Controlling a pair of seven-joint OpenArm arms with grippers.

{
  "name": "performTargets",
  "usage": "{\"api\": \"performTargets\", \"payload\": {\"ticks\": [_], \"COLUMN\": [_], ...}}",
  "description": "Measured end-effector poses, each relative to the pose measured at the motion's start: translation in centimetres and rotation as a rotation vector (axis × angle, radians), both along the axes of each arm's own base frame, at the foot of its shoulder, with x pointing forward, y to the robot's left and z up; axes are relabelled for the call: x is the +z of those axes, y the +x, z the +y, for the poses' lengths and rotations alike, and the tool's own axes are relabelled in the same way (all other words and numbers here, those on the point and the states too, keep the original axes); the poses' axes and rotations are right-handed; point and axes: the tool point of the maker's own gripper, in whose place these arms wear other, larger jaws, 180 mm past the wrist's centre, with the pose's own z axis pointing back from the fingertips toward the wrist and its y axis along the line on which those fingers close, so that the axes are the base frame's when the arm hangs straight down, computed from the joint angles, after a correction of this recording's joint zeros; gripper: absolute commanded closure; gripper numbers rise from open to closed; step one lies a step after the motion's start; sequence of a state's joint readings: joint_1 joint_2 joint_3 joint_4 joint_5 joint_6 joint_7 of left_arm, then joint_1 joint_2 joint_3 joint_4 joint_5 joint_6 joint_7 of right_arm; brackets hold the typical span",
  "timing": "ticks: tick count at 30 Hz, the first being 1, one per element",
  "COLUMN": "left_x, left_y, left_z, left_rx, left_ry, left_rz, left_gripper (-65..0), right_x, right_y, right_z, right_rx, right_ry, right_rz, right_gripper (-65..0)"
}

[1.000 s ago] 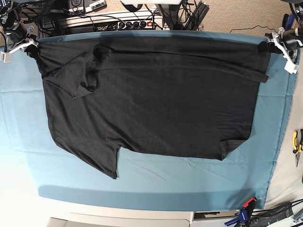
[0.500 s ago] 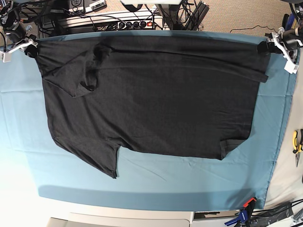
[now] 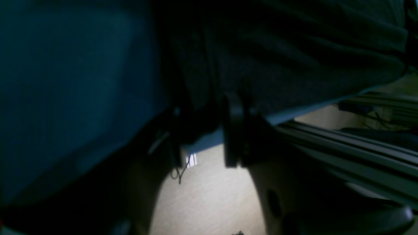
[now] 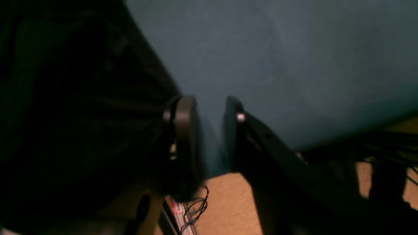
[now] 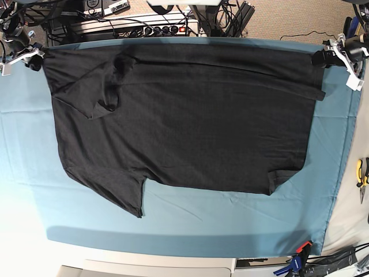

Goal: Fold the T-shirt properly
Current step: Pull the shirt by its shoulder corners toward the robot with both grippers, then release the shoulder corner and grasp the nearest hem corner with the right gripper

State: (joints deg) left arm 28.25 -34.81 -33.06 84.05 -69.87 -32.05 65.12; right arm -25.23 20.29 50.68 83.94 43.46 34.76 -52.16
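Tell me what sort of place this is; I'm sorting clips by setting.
Probably a robotics lab: a table under a teal cloth, cables and a power strip behind, clamps and pliers at its edge.

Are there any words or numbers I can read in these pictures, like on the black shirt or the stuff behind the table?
No text can be read anywhere.
Large black cotton T-shirt: plain side up, no print or label showing.
Teal table cloth: no writing.
Grey boxes with cables behind the table: any markings are too small to read.
Small red-and-white sticker below the table edge in the right wrist view: too blurred to read.
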Motion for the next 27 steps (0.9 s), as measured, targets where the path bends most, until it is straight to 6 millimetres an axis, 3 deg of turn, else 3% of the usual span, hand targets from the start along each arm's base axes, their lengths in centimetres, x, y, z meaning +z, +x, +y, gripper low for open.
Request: {"api": "performTargets", "payload": {"ticks": [7,10,13,18,27], "left_x": [0.7,1.1,2.4,4.2,9.2], "left_y": [0.1,0.0,0.6,2.8,8.6], "left_z": [1.4,4.6,6.3,7.4,8.1], "left_rx": [0.038,0.077,0.104,0.104,0.069], "left_ry": [0.022,0.121,0.152,0.180,0.240], "left_rz": [-0.016,0.001,-0.036,-0.108,-0.293], "left_gripper": [-19.9,-19.9,-19.9,-19.9,-19.9], "right_x": [0.1,0.3,0.6,2.4,6.1], "right_y": [0.2,0.6,1.2,3.6,9.6], "right_z": [-0.2,-0.2,-0.3,-1.5,-1.8], "right_rx": [0.000,0.000,0.000,0.003,-0.004], "right_ry": [-0.011,-0.014,-0.017,-0.069,-0.087], "right_rz": [-0.001,-0.013,-0.029,-0.085,-0.250], "right_gripper": [-16.1,-16.1,-16.1,-16.1,-16.1]}}
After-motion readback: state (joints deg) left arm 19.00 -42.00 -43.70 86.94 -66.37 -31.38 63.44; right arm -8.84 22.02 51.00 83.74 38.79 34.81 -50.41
